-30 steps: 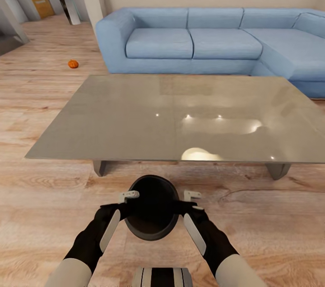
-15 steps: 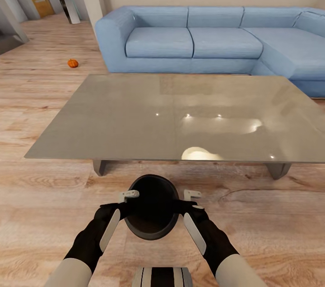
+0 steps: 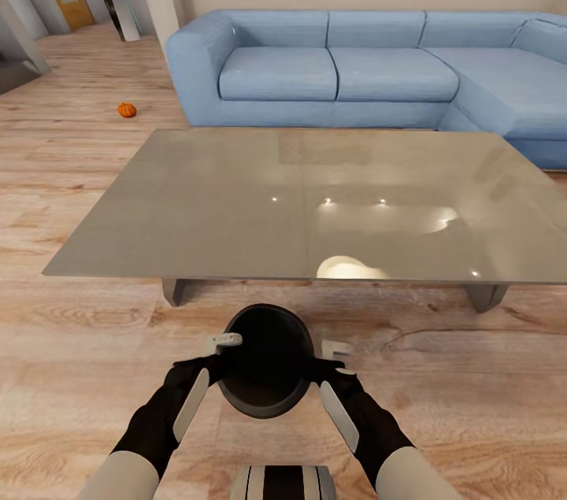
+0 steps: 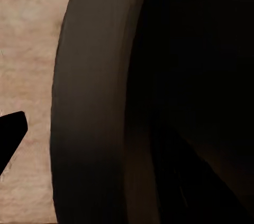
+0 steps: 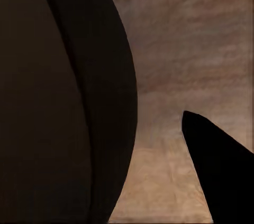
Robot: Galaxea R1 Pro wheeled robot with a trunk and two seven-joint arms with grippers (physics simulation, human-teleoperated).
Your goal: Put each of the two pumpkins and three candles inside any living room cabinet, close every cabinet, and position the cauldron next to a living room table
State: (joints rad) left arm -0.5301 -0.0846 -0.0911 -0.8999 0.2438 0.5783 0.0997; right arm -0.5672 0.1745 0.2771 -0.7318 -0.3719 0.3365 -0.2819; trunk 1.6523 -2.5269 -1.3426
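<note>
The cauldron (image 3: 264, 362) is a round black pot with a wide dark mouth and a greyer bulging belly, held between the two arms just in front of the robot, over the wood floor (image 3: 71, 342) and near the front edge of the bench (image 3: 236, 216), not on it. The left claw (image 3: 219, 350) sits at the pot's left rim and the right claw (image 3: 329, 354) at its right rim, each with a pale finger showing beside the wall. In the left wrist view the rim (image 4: 95, 108) curves close by with one dark fingertip (image 4: 10, 129) outside it over the floor; in the right wrist view the belly (image 5: 63, 102) bulges close with one dark fingertip (image 5: 217, 166) outside it. Each claw seems to straddle the wall, but whether it is clamped on it I cannot tell. The bench is a broad grey glossy slab on short legs, catching light spots. Beyond it stands a blue corner sofa (image 3: 354, 67) against a pale wall. Far left on the floor, well apart from the sofa, lies a small orange pumpkin (image 3: 127, 110).
</note>
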